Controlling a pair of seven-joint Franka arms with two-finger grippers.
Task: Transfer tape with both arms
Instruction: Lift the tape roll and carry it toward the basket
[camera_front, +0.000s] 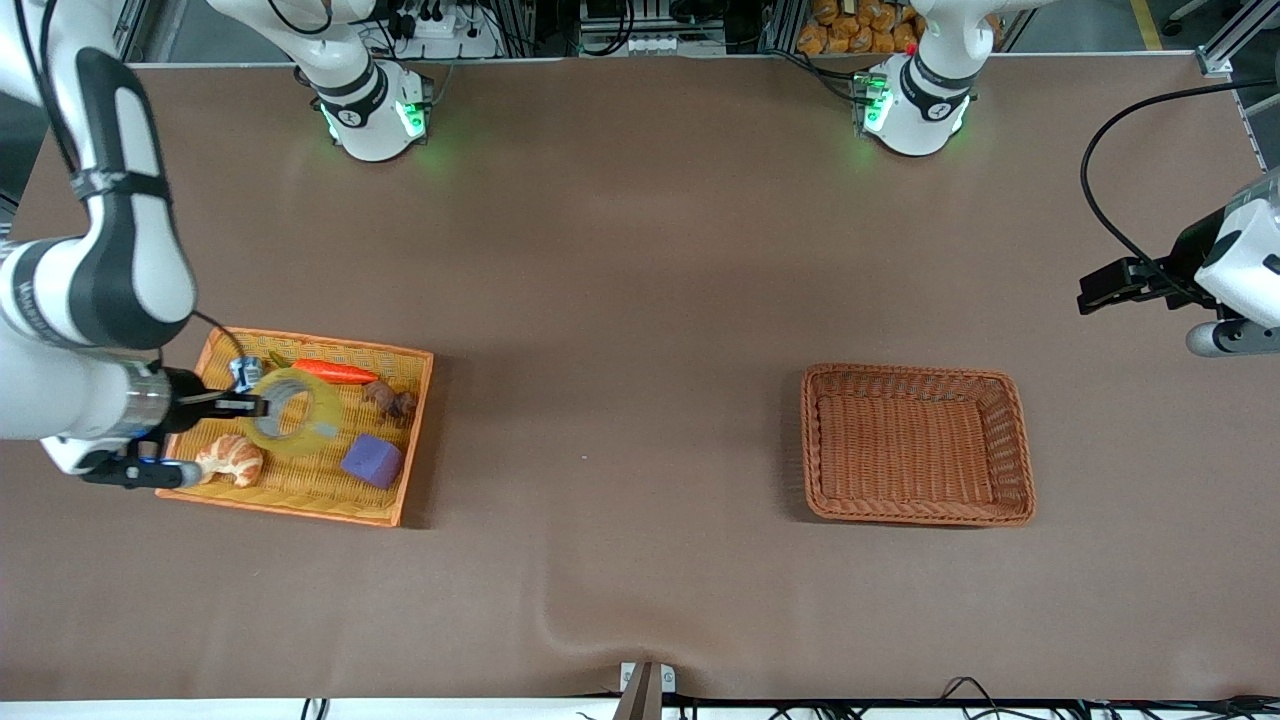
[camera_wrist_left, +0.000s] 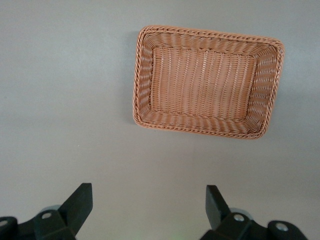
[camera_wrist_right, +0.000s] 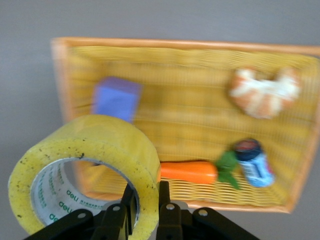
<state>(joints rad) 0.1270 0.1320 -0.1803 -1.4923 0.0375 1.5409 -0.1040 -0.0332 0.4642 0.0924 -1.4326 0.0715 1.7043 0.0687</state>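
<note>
Nearest the camera, the tape (camera_wrist_right: 82, 172) hung over the orange tray (camera_front: 412, 440), its wall pinched by the right gripper (camera_front: 250, 405). Pickup looked done; the handover and the trip to the empty brown basket (camera_front: 1010, 450) remained. Waiting over bare table near its own end, the left gripper (camera_wrist_left: 149, 206) stood spread. Motion blur softened the tray's croissant (camera_wrist_right: 265, 92) and purple cube (camera_wrist_right: 116, 98).

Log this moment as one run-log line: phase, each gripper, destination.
phase: tape lifted over orange tray | right gripper: shut on tape wall | left gripper: open, waiting above table near brown basket | basket: holds nothing
</note>
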